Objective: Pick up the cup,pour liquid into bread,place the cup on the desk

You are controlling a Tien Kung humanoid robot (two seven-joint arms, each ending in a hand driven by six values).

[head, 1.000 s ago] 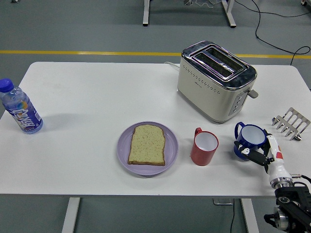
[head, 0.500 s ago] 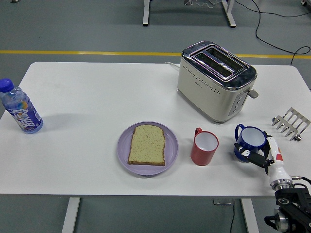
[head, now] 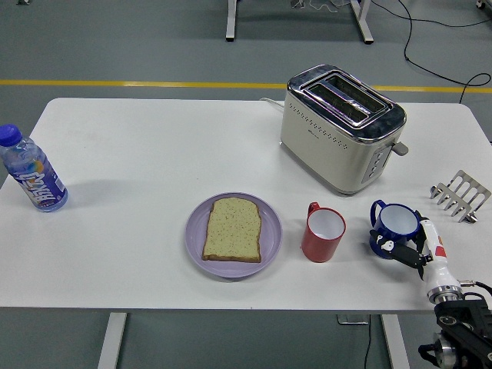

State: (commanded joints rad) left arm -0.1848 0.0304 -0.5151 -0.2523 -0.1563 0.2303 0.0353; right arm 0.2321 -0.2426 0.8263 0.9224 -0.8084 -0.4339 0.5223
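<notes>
Just beside robot hand [head: 415,250]: blue cup [head: 394,227]

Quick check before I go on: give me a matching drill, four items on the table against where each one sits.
Items:
1. bottle
2. bread
3. red cup
4. blue cup

Places:
A. on the purple plate
B. far left edge of the table
C. at the right hand
D. between plate and blue cup

Pairs: 1-B, 2-A, 3-D, 4-C
</notes>
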